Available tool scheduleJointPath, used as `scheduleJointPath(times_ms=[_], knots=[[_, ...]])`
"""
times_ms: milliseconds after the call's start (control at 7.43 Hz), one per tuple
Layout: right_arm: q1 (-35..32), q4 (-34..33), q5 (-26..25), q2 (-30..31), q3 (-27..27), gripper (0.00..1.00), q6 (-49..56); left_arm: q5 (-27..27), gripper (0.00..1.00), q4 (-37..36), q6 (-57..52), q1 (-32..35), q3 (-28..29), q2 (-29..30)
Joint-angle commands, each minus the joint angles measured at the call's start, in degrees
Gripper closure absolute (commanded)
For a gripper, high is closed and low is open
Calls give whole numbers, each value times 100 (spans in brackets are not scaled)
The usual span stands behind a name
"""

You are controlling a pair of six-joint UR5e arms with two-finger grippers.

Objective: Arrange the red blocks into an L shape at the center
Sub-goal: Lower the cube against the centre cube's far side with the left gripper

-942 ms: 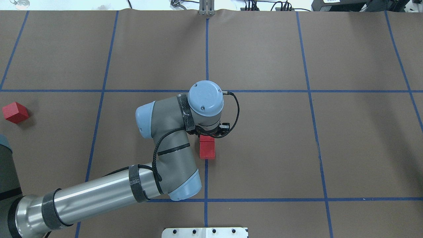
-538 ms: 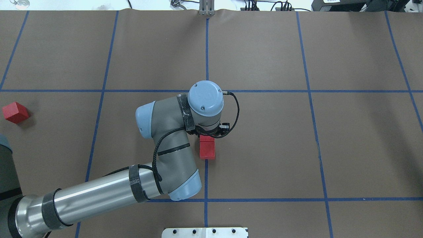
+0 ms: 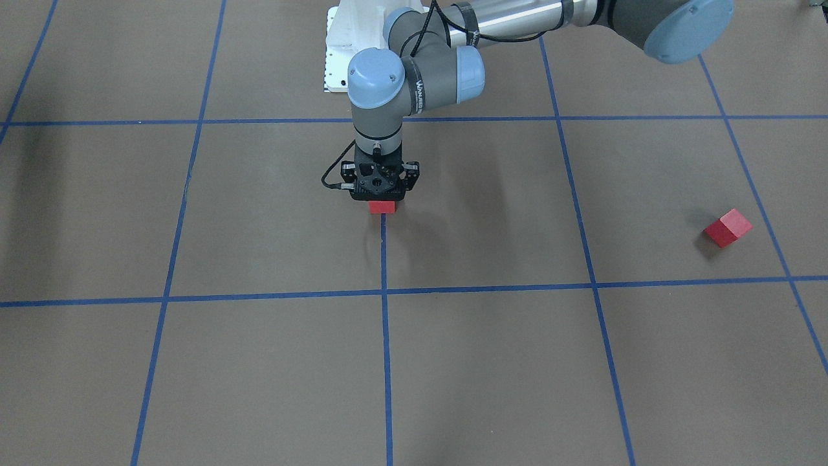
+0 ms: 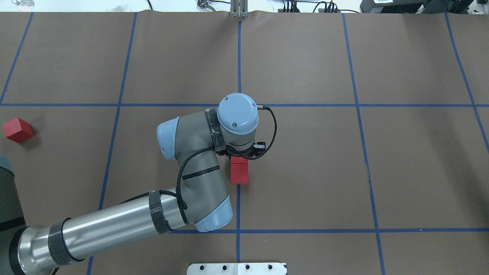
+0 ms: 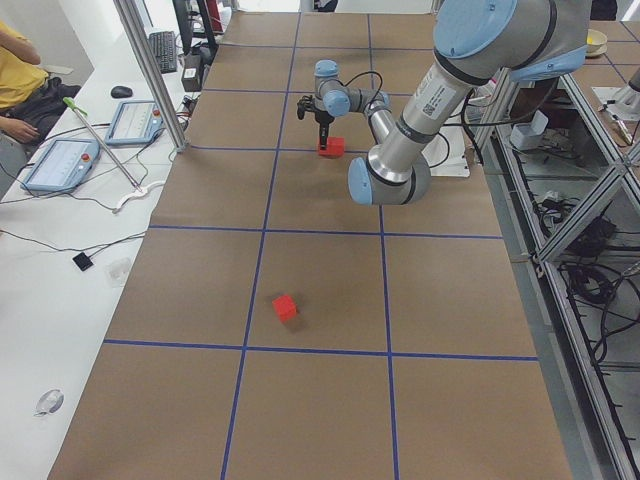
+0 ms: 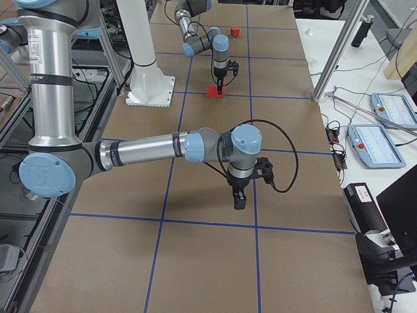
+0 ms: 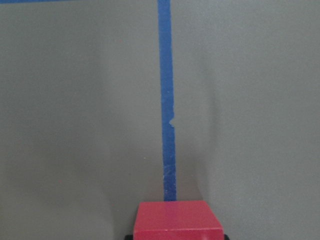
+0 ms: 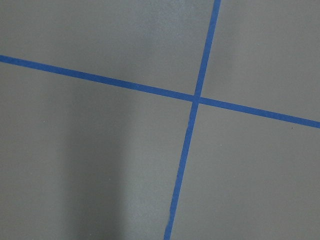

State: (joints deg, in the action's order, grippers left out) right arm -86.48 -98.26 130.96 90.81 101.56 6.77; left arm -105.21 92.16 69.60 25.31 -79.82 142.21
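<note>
Brown worktop (image 4: 305, 172) with the blue grid is carrying everything, and the left arm (image 4: 114, 225) is reaching in over its middle. Right arm (image 6: 143, 150) is hanging well off to the side over a tape crossing. Its pincer (image 6: 239, 197) is only showing in one side view, so I can't tell if it's clenched or released.

Left pincer (image 3: 381, 202) is pointing straight down and, going by the wrist cam, is clenching the far block (image 7: 177, 220), jaws tight against both sides. That block is sitting at the centre on the tape line (image 7: 167, 100), touching the near block (image 4: 239, 176) in a straight pair. Third block (image 4: 17, 130) is lying way out on the left, twisted off the grid.

What I'm worrying about: if a finger is dragging when the pincer lets go and lifts, it's pulling the far block off its neighbour and opening a gap. The third block is also needing squaring up and landing beside an end, not in line, or we're getting a row instead of an L. Coming in low is risking a nudge to the pair too.
</note>
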Motion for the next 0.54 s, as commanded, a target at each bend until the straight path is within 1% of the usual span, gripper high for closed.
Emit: scheduleJointPath(times_ms=[0,135,269,404], knots=[[0,0,0,-2,-5,0,0,0,45,48,-16,0,2,0],[0,0,0,-10,-5,0,0,26,28,57,-17,0,-7,0],[0,0,0,-10,-5,0,0,26,0,66,-34,0,2,-9],[0,0,0,-10,-5,0,0,35,0,66,-34,9,-7,0]])
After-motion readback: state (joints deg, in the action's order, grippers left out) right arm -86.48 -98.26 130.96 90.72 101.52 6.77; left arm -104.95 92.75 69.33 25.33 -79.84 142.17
